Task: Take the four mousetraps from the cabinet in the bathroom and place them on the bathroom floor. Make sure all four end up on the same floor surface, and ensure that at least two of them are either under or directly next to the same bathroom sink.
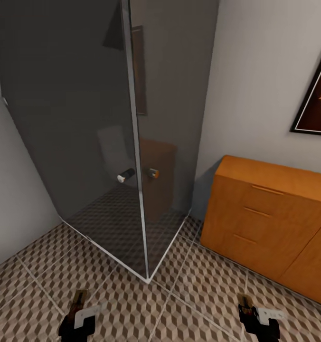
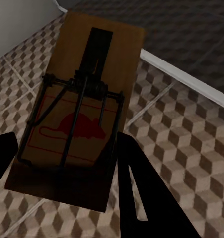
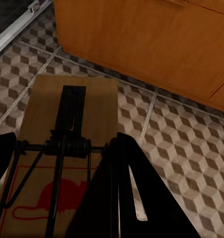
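We're out on the bathroom floor with a mousetrap in each gripper, and no sink in sight yet. The left gripper has its dark fingers clamped on the edges of a mousetrap; the left wrist view shows the wooden board, the wire bar and the red mouse print, held above the cube-pattern tiles. The right gripper is closed the same way on the second mousetrap, its spring and bar plain in the right wrist view.

From the head view we see both arms low at the near edge of the floor, the left gripper and the right gripper, each with a small brown board sticking forward. Ahead stands the smoked-glass shower enclosure, its corner pointing at us. The orange-brown cabinet sits against the wall at the right, under a framed picture, and its visible drawer fronts look shut.

So where do we stand? We judge two traps are out and in hand, neither yet set down (the other two we cannot account for here). Still to come, as we read it: find the sink, lay these beside or under it, then fetch the rest.
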